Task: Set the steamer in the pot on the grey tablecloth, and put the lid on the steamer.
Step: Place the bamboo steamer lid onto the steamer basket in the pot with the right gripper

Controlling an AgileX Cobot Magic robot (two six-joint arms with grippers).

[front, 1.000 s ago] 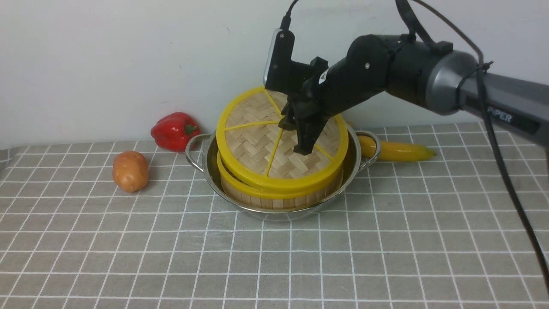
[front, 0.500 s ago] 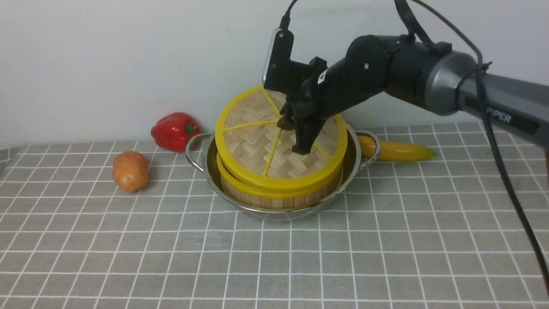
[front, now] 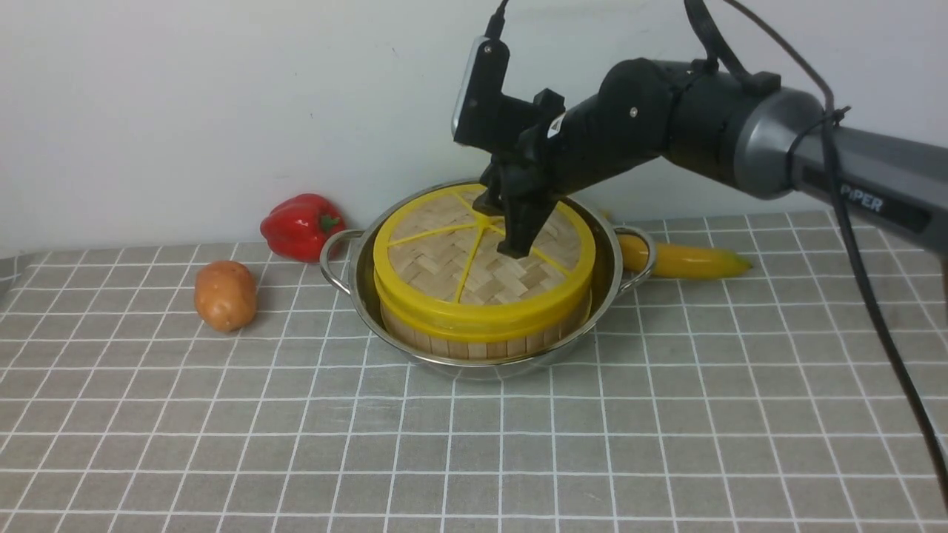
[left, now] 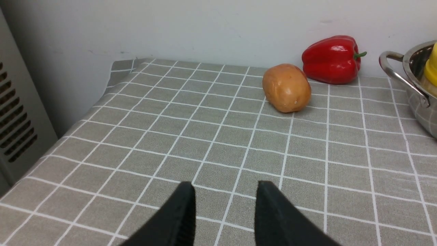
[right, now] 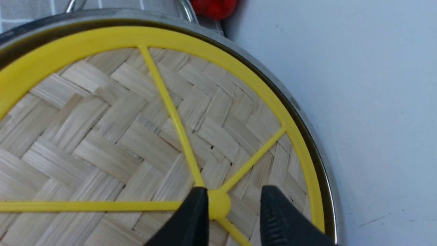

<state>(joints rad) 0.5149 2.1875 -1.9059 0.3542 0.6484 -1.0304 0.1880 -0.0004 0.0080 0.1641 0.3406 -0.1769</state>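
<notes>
We find the grey tablecloth (front: 666, 414) carrying the pot (front: 360, 275); the steamer (front: 481, 342) sits inside it, the lid (front: 444, 259) lying flat on top. The right gripper (right: 229, 213) straddles the lid's knob (right: 218, 204), jaws parted, one finger clear of it. The left gripper (left: 223, 208) stands part-open, empty.

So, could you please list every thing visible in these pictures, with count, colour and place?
pot: one, shiny steel, centre of the cloth near the wall
steamer: one, bamboo with yellow rim, inside the pot
lid: one, woven bamboo, yellow rim, flat on the steamer
grey tablecloth: one, grey with white grid, under everything
red pepper: one, left of the pot, by the wall
potato: one, brown, left of the pepper
banana: one, yellow, right of the pot
left gripper: black, open, empty, over bare cloth
right gripper: black, open around the lid's knob
</notes>
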